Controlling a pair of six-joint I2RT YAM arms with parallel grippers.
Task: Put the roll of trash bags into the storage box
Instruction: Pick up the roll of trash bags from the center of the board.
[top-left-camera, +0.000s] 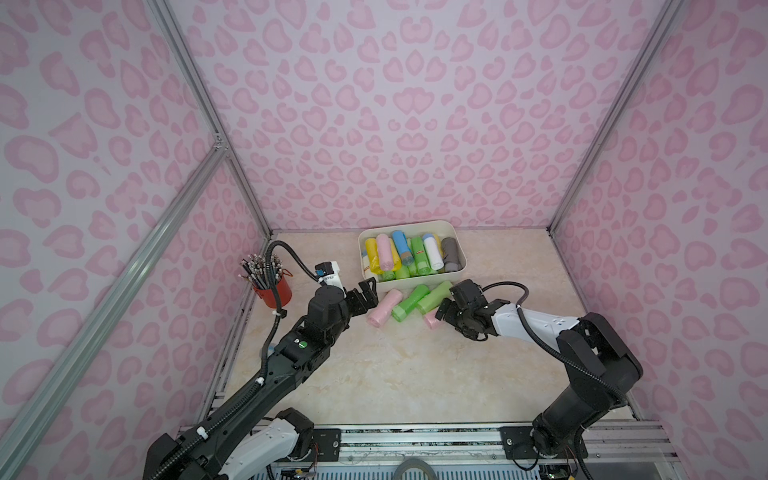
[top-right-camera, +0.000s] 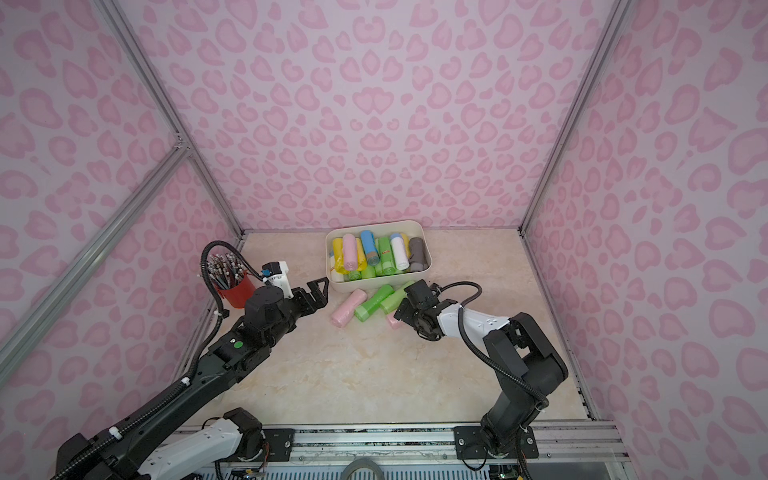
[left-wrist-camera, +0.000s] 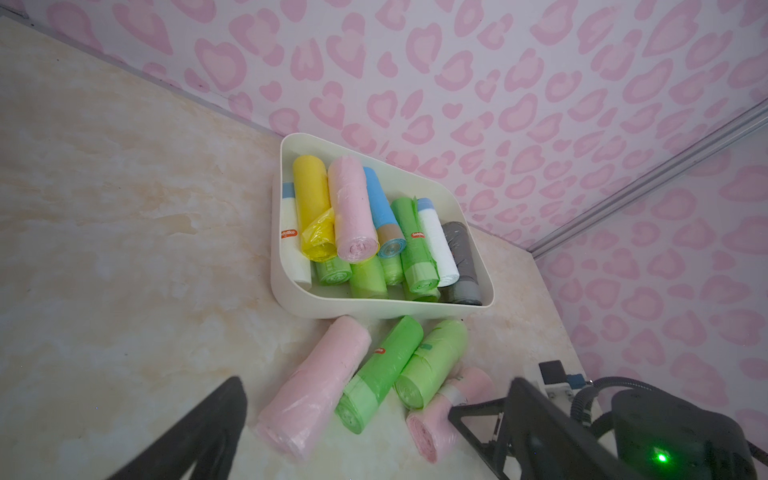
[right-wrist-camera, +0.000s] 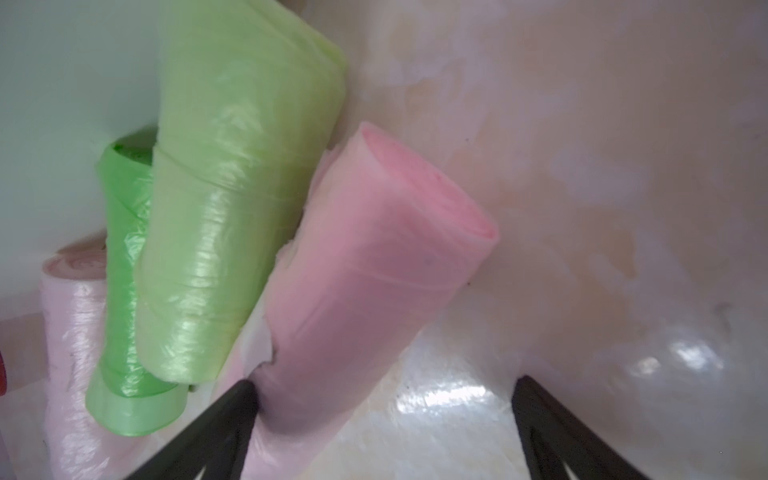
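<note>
The storage box stands at the back of the table with several coloured rolls inside. In front of it lie a long pink roll, a green roll, a pale green roll and a short pink roll. My right gripper is open and straddles the short pink roll's near end; one finger touches it, the other stands apart. My left gripper is open and holds nothing, left of the long pink roll.
A red cup full of pencils stands at the table's left edge, behind my left arm. Pink patterned walls close in the back and both sides. The box's front wall is just behind the loose rolls.
</note>
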